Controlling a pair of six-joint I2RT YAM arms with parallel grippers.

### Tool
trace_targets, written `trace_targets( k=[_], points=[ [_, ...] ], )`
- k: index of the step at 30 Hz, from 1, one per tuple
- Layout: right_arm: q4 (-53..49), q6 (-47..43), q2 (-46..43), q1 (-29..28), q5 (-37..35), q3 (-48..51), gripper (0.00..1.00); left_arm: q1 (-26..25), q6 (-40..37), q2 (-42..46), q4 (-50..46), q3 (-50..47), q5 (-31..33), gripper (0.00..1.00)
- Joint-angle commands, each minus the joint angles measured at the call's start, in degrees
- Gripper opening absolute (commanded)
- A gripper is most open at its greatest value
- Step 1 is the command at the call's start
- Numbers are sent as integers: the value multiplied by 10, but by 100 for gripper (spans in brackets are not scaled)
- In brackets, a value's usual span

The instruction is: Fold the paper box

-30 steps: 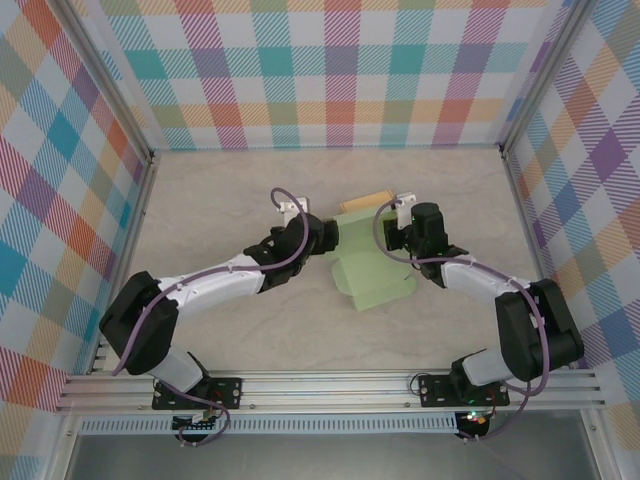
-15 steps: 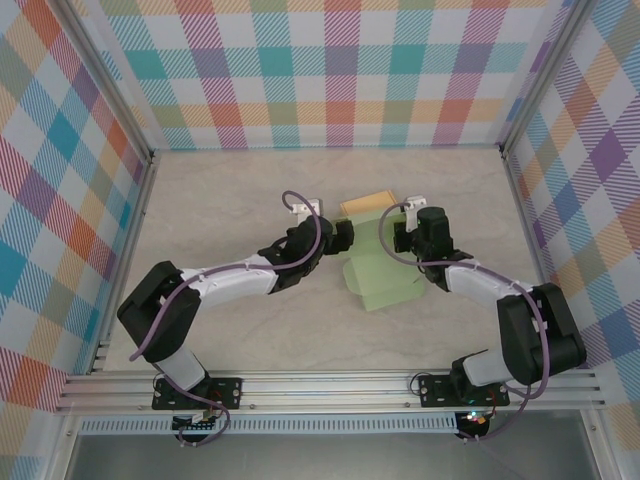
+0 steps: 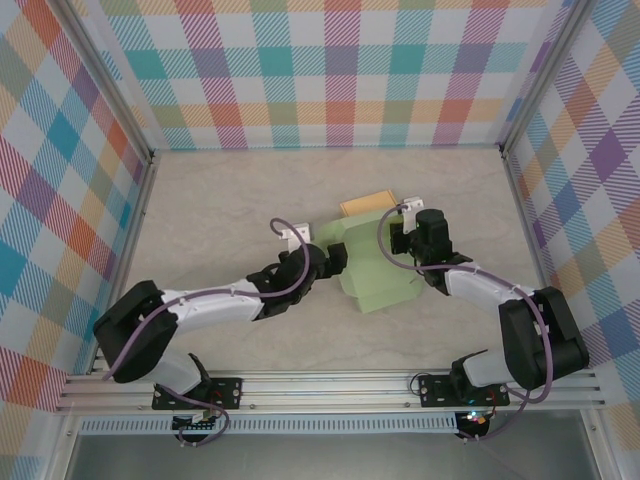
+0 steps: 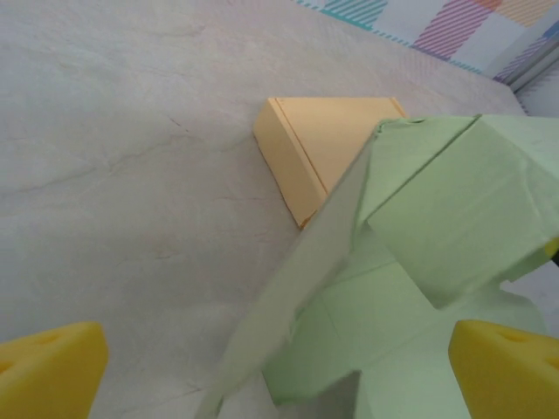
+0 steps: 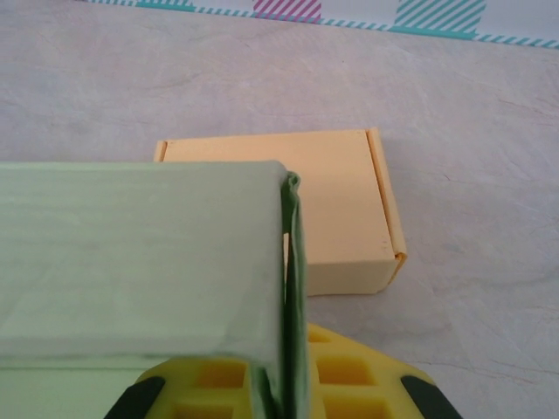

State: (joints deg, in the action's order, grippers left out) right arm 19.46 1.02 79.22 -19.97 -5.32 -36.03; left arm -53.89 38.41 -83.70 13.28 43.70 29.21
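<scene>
Green paper, half formed: the green box [image 3: 375, 272] lies just on the near side of the orange box [image 3: 364, 203]; whether they touch I cannot tell. The right gripper [image 3: 403, 238] is clamped on an upright wall [image 5: 140, 262]. The left gripper [image 3: 337, 258], jaws spread wide, straddles a loose flap [image 4: 288, 305]. The pinch should probably stay firm while the left pushes the flap along its crease. The creases and the right pads are hard to make out behind paper.

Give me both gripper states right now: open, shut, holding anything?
Left gripper: jaws wide open, clamping nothing.
Right gripper: jaws closed on a wall of the green paper box.
</scene>
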Motion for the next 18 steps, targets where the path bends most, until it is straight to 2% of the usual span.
trace_targets(
  k=[1, 6, 10, 12, 18],
  points=[
    [24, -1, -17, -3, 13, 5, 0, -20, 40, 40, -26, -34, 36, 100],
    [28, -1, -20, -2, 14, 9, 0, -47, 72, 84, -33, -81, 54, 97],
    [34, 0, -22, -2, 14, 12, 0, -63, 87, 100, 10, -116, 37, 81],
    [38, 2, -23, -2, 16, 14, 0, -69, 86, 91, 46, -121, 18, 76],
    [45, 0, -21, -2, 24, 15, 0, -70, 64, 14, 118, -70, -52, 74]
  ],
)
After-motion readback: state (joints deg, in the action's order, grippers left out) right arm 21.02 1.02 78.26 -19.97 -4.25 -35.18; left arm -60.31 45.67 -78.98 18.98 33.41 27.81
